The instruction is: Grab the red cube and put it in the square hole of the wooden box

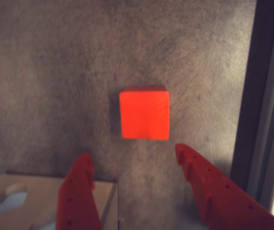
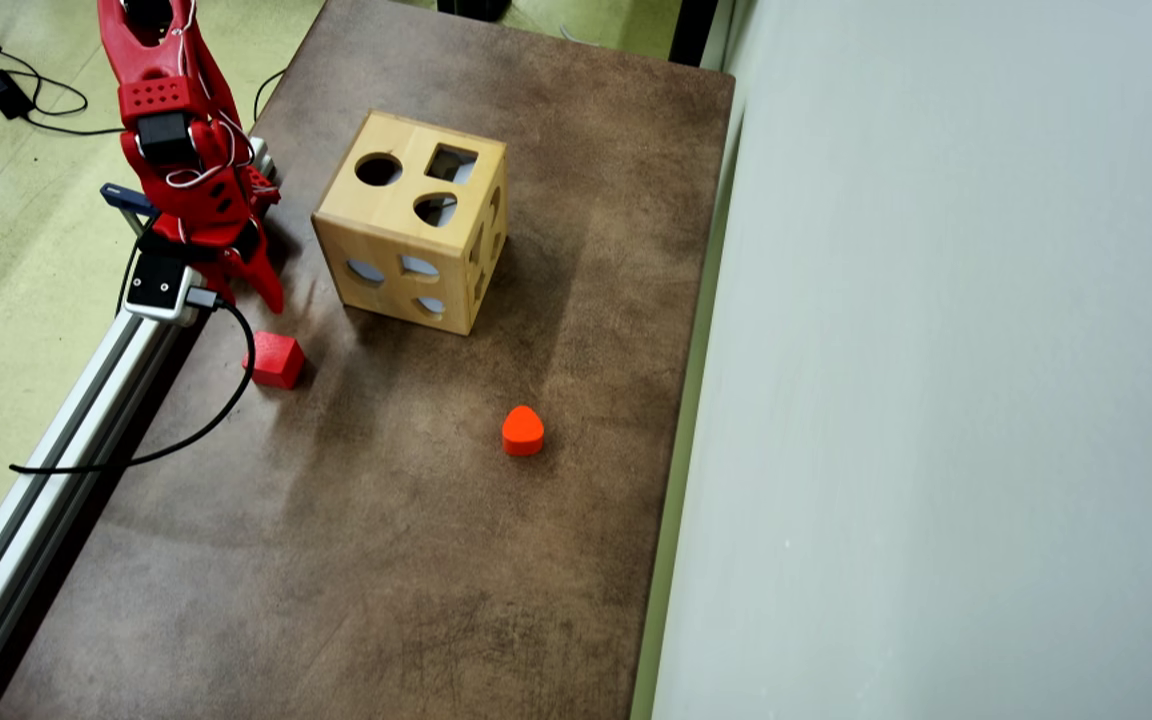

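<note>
My claw [image 1: 134, 160] is spread wide with nothing in it – the red cube [image 1: 144, 113] sits on the brown table [image 2: 416, 560] just ahead of my fingertips, untouched, and the wooden box [image 2: 411, 220] stands nearby, its square hole [image 2: 451, 163] on top

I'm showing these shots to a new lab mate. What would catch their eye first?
Probably the red cube, dead centre in the wrist view, lying on the brown table just ahead of the open gripper. Next, in the overhead view, the wooden box with shaped holes, and a small rounded red block lying apart from it.
</note>
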`<act>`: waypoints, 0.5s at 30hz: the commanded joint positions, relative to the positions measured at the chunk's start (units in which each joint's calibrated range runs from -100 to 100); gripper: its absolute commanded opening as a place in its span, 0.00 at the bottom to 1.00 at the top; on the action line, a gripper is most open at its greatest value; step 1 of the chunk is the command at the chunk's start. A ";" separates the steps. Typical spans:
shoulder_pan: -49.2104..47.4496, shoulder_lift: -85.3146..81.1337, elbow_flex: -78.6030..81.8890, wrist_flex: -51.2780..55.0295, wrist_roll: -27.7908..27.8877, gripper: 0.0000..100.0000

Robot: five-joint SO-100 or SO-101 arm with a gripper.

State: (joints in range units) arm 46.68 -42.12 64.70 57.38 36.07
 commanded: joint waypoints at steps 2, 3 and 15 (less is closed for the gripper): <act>2.80 -0.81 0.96 -4.11 0.34 0.29; 2.80 -0.81 1.14 -4.19 0.34 0.29; 2.80 7.68 1.76 -4.35 0.29 0.29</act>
State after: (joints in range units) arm 49.69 -38.64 68.49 54.08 36.07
